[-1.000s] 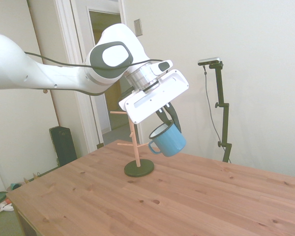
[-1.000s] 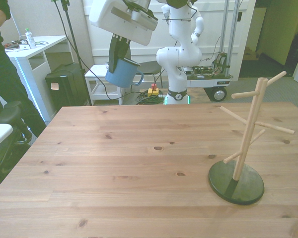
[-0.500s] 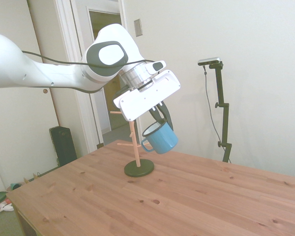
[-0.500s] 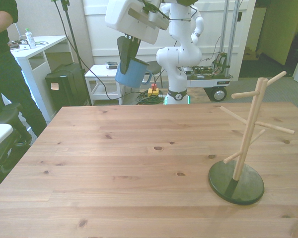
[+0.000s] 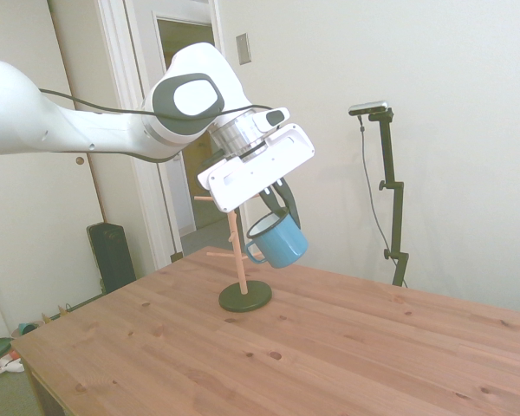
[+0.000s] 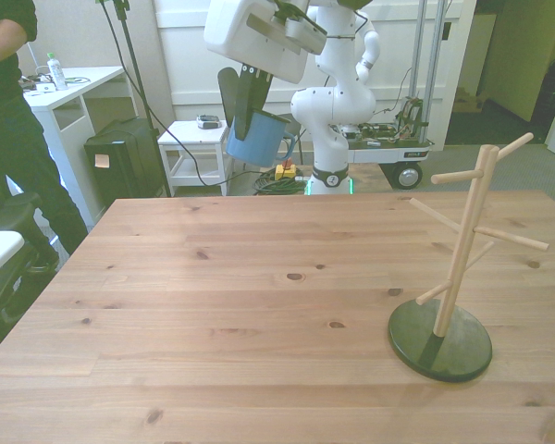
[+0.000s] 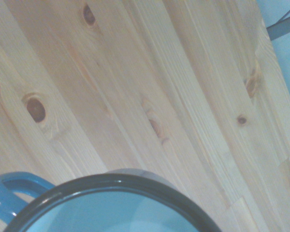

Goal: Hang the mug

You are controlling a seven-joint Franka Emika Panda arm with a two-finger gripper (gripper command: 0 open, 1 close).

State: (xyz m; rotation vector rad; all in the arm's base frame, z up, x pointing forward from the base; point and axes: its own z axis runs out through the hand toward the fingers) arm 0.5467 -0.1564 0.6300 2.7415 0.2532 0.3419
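The gripper is clamped on the mug's rim, high above the counter; all three views show its handle.

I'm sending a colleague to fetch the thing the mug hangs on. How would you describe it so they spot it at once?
Look at the wooden table: the rack stands on it near the front view's right edge. It is a pale wooden post with slanted pegs, rising from a round dark base. Nothing else stands on the table; the mug is up in the gripper.
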